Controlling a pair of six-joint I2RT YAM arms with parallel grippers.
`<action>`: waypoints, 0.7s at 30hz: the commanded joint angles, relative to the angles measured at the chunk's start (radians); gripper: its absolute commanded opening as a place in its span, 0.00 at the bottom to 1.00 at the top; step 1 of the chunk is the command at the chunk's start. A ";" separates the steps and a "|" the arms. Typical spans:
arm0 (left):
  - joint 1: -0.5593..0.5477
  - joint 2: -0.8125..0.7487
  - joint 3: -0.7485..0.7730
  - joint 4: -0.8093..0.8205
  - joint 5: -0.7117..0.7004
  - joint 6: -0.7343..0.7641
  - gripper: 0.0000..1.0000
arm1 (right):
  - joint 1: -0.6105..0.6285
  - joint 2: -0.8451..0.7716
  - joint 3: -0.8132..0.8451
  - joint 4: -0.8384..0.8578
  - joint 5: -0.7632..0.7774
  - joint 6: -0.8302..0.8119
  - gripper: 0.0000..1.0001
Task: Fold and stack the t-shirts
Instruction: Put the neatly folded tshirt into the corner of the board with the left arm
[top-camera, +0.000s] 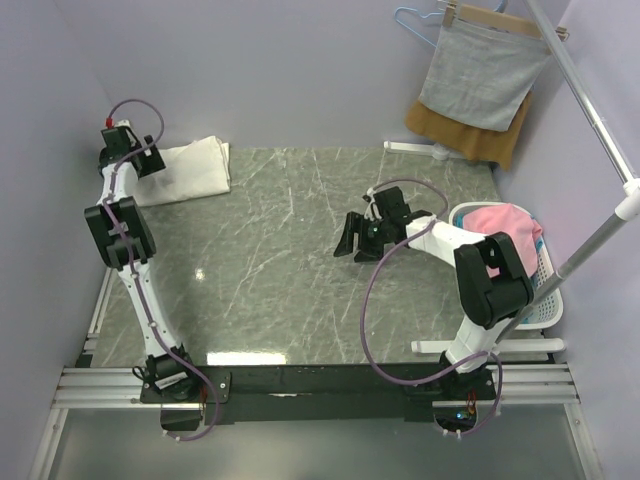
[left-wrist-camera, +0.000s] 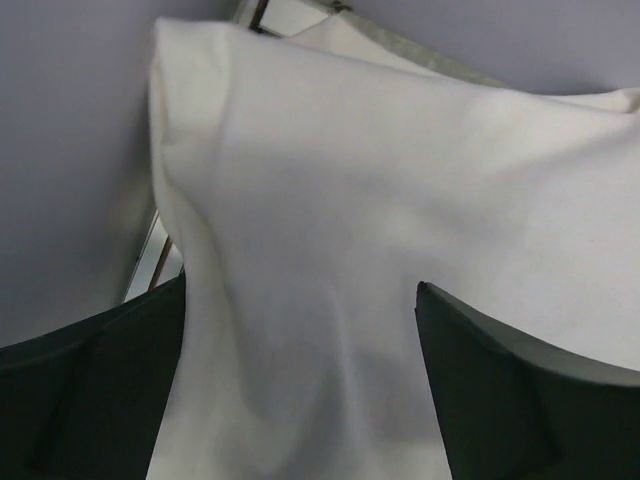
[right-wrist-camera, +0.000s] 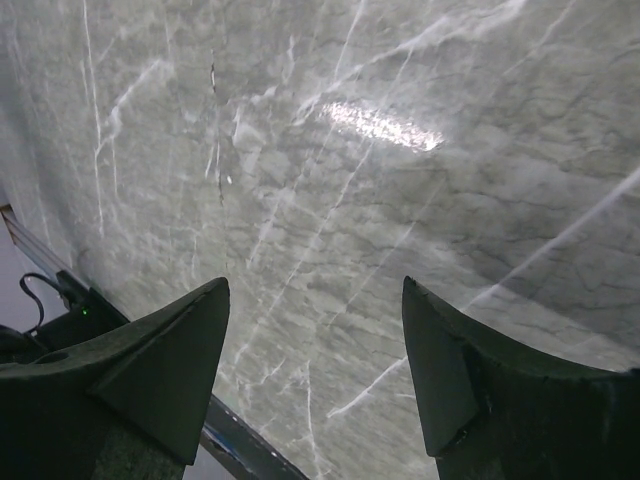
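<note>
We read the table (top-camera: 300, 200) in the overhead view as a clock face, with 12 at the far wall and 6 at the arm bases. The t-shirt (top-camera: 190, 170) lies at about 10 o'clock, in the far left corner. It is a folded white bundle, flat on the marble top, and only plain white cloth shows.

The left arm reaches out along the table's left edge, and the left pincer (top-camera: 148, 160) sits over the bundle's 9 o'clock end. From the left wrist camera we see its two dark fingers (left-wrist-camera: 100, 400) set wide apart. White cloth fills the whole gap between them and runs on beyond, and a second cloth edge shows behind the first fold at the top. We cannot tell whether the fingertips touch the cloth.

The right pincer (top-camera: 350, 240) hangs just off the table's middle toward 3 o'clock, pointing to 9 o'clock. Its wrist camera shows its fingers (right-wrist-camera: 150, 380) spread wide with bare veined marble between them, well apart from the t-shirt.

At the 3 o'clock edge stands a white basket (top-camera: 545, 290) with a pink cloth (top-camera: 500, 225) heaped in it, and the right arm's elbow is just beside it. At about 1 o'clock, beyond the far corner, a grey cloth (top-camera: 480, 75) hangs from a hanger (top-camera: 490, 17), in front of a mustard-brown cloth (top-camera: 480, 145).
</note>
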 joint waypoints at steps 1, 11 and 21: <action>-0.042 -0.222 -0.160 0.225 -0.186 0.021 1.00 | 0.020 0.011 0.026 0.025 -0.030 -0.017 0.76; -0.257 -0.621 -0.414 0.178 -0.260 -0.052 0.99 | 0.031 -0.079 -0.004 0.025 0.090 -0.048 0.77; -0.576 -1.181 -1.038 0.298 -0.205 -0.239 0.99 | 0.031 -0.305 -0.058 0.005 0.441 -0.065 1.00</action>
